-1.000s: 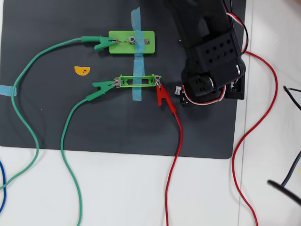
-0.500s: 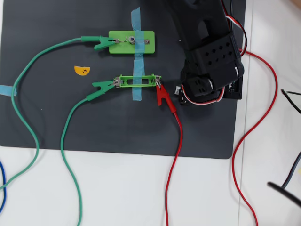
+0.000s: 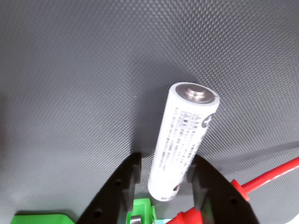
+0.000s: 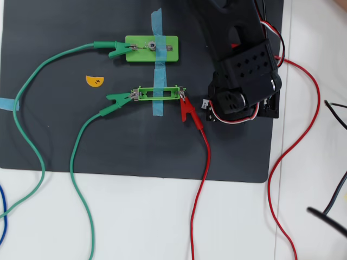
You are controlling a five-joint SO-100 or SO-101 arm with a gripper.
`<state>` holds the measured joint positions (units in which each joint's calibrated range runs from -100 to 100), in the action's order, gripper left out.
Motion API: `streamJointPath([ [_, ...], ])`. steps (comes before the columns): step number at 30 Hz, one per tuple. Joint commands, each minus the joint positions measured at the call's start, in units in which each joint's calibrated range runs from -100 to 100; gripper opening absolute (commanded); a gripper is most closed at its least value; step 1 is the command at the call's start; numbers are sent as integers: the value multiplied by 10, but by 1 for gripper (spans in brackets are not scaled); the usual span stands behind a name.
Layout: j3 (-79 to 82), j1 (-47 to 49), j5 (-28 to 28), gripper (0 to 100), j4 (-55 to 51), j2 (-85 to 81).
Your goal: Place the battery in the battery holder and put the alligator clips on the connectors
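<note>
The end effector [image 3: 161, 186] grips the battery [image 3: 182, 140] by its lower end in the wrist view, above the dark mat [image 4: 54, 146] on the desk [image 4: 162, 216]. The holder [image 4: 158, 93] sits empty, taped down, just left of the arm [image 4: 244, 70] in the overhead view. To seat the battery well, I would level it along the slot, match polarity and press down squarely. From overhead the arm hides the battery. The wrist view cuts the holder at its bottom edge, so alignment is hard to judge.
</note>
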<state>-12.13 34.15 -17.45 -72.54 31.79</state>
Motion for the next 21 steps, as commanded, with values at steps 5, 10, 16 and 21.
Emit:
streamJointPath([
  [5, -10, -14, -2, 1, 6, 0],
  [10, -9, -12, 3, 1, 6, -5],
  [16, -8, -10, 16, 1, 6, -8],
  [21, 4, -8, 27, 1, 3, -29],
])
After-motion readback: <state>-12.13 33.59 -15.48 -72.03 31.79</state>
